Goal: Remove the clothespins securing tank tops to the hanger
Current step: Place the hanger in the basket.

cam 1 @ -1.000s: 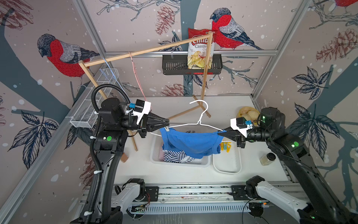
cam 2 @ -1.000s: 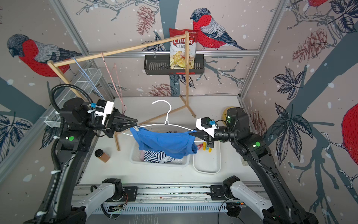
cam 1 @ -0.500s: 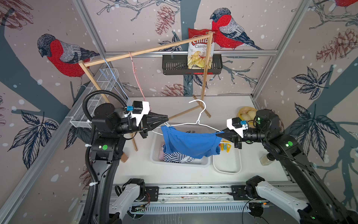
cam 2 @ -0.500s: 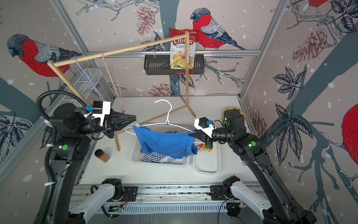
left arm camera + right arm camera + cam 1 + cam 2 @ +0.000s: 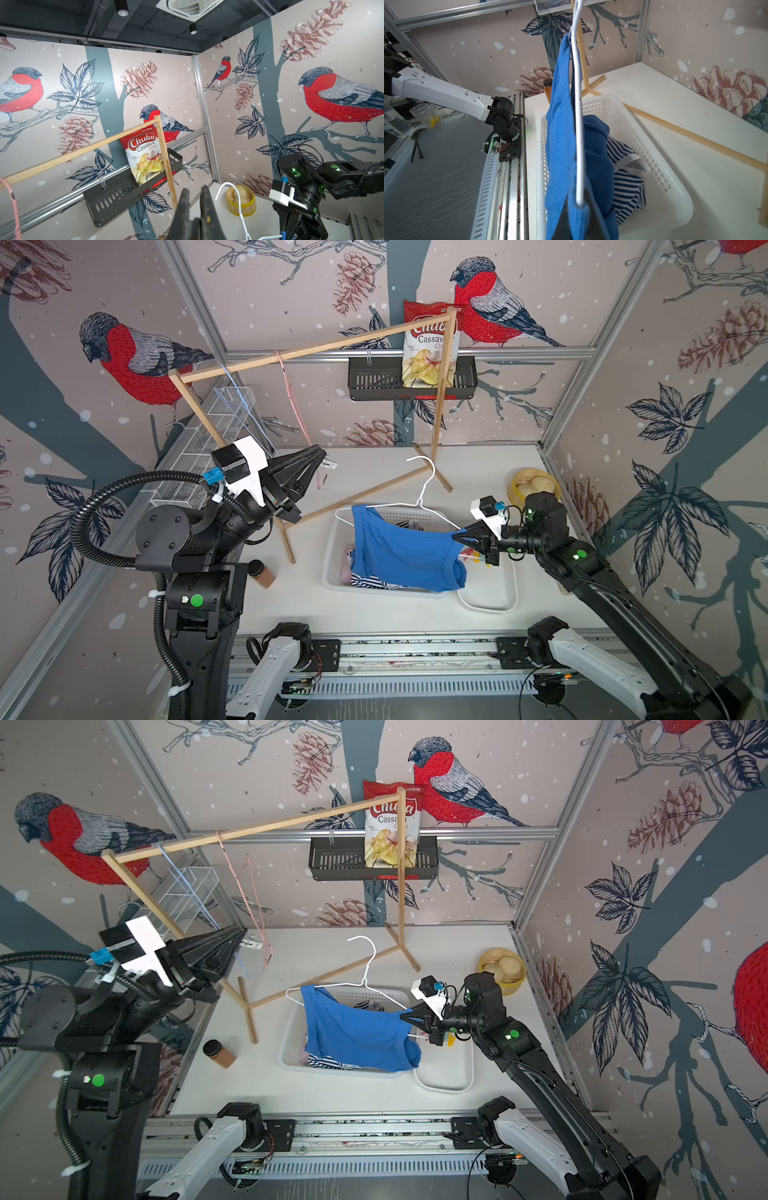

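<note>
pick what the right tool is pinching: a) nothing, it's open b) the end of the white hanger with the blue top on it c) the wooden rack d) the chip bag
b: the right tool is shut on the end of the hanger, with the blue top draped over it above the basket.
</note>
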